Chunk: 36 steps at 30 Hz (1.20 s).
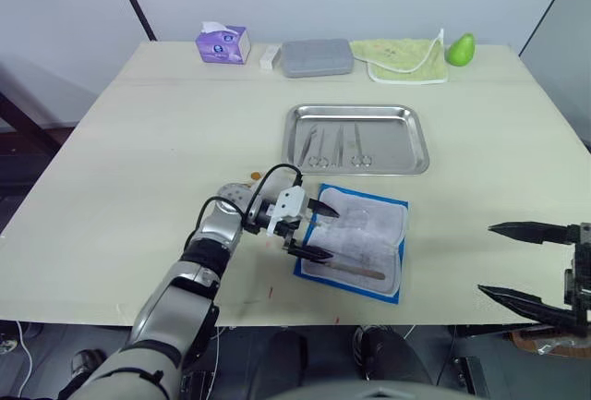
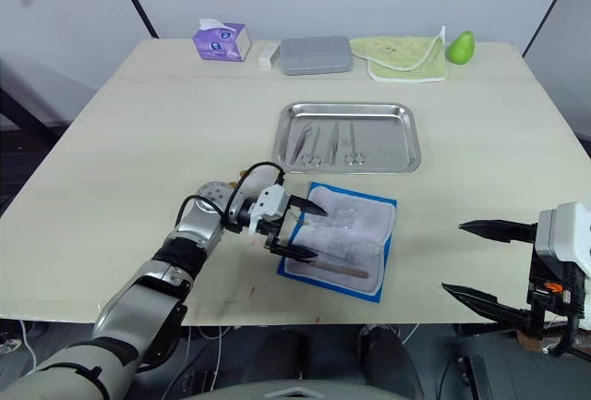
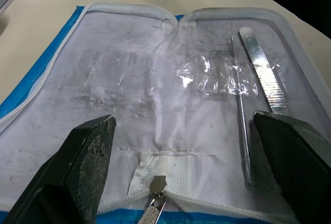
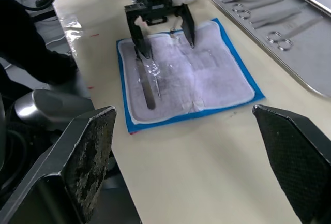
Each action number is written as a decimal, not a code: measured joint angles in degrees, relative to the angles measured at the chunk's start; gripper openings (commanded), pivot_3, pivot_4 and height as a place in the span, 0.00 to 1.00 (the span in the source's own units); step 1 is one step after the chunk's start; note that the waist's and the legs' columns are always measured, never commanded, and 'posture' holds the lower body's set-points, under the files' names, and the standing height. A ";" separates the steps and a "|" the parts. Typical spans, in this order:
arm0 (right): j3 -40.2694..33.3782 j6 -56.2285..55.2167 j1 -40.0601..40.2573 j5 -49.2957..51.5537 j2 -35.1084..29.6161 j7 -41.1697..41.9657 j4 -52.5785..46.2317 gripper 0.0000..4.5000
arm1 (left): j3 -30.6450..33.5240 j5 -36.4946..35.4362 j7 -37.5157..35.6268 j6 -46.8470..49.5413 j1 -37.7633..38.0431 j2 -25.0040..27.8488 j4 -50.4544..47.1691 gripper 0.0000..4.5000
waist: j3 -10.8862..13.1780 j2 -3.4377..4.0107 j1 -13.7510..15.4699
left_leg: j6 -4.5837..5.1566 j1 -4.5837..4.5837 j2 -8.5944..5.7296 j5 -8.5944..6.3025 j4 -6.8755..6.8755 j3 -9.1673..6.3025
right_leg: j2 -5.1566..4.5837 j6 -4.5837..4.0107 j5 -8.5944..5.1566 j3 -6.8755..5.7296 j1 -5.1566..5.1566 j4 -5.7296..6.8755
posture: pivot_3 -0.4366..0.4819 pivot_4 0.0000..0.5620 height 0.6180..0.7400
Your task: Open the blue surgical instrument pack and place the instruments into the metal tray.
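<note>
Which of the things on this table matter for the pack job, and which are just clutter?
Job:
- blue surgical instrument pack, lying open
- instruments left in it
- instruments already in the tray
- metal tray

Clutter:
- purple tissue box
- grey case
- green cloth
- green pear

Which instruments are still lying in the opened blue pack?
The flat tweezers and thin probe beside them; the scissor-handled ones already lie in the metal tray.

- The left arm reaches forward and inward, its left gripper [image 1: 312, 230] pointing toward the robot's right, black fingers spread wide apart.
- The right gripper [image 2: 480, 261] is raised above the table on the right, fingers parted widely, pointing toward the robot's left.
</note>
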 measured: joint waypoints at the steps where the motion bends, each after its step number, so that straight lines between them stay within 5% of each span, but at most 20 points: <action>1: 0.55 0.02 -0.27 -0.02 0.00 -0.62 -0.26 0.99 | -0.01 0.00 0.00 -0.02 -0.02 -0.02 0.01 1.00 | 0.00 0.00 0.02 | 0.00 0.00 0.00 0.00 0.00 0.00 | 0.00 0.00 0.00 0.00 0.00 0.01 | 0.48 0.27 0.97; 7: 21.57 -0.96 -8.85 -7.53 1.62 -11.77 -2.41 0.99 | 0.17 -0.05 0.01 -0.06 0.29 0.08 -0.28 1.00 | -0.03 -0.02 -0.08 | 0.00 0.04 0.00 0.00 -0.02 -0.02 | 0.00 -0.01 0.00 0.02 0.00 0.00 | 0.48 0.27 0.97; 11: 40.73 -0.61 -19.40 -14.86 5.06 -17.89 1.33 0.62 | 0.22 -0.14 0.08 0.26 0.65 0.05 -1.06 1.00 | 0.01 0.05 0.03 | 0.00 -0.01 -0.02 0.00 -0.02 -0.02 | 0.02 -0.18 0.08 0.06 -0.02 -0.01 | 0.48 0.27 0.97; 12: 46.12 -0.69 -23.18 -18.42 6.49 -19.57 3.77 0.62 | -0.02 -0.10 0.06 0.34 0.35 -0.05 -1.13 1.00 | 0.03 -0.02 0.03 | 0.00 -0.05 -0.01 0.00 -0.01 -0.01 | 0.04 -0.20 0.08 0.03 -0.04 -0.03 | 0.48 0.27 0.97; 24: 61.40 -1.76 -30.63 -29.22 10.42 -21.57 12.83 0.62 | -0.09 0.01 0.12 0.85 0.28 0.07 -1.56 1.00 | 0.04 -0.01 0.08 | 0.00 -0.10 -0.02 0.00 0.02 -0.07 | 0.07 -0.21 0.08 0.01 -0.05 0.01 | 0.48 0.27 0.97; 27: 63.20 -1.88 -30.61 -30.40 10.70 -21.40 13.26 0.50 | -0.04 0.01 0.15 1.05 0.46 0.18 -2.17 1.00 | 0.04 -0.01 0.08 | 0.00 -0.11 -0.02 0.00 0.02 -0.08 | 0.06 -0.21 0.08 0.02 -0.06 0.01 | 0.48 0.27 0.97; 29: 63.77 -1.93 -30.59 -30.99 11.08 -21.44 13.32 0.30 | -0.03 0.01 0.18 1.22 0.56 0.30 -2.34 1.00 | 0.04 -0.01 0.07 | 0.00 -0.10 -0.02 0.00 0.02 -0.09 | 0.07 -0.21 0.08 0.02 -0.06 0.02 | 0.48 0.27 0.97; 36: 65.51 -2.84 -30.37 -33.45 11.31 -21.35 14.61 0.30 | -0.06 0.12 0.26 1.76 0.76 0.49 -3.15 1.00 | 0.04 -0.01 0.04 | 0.00 -0.11 -0.02 0.00 0.02 -0.08 | 0.07 -0.21 0.08 0.02 -0.06 0.03 | 0.48 0.27 0.97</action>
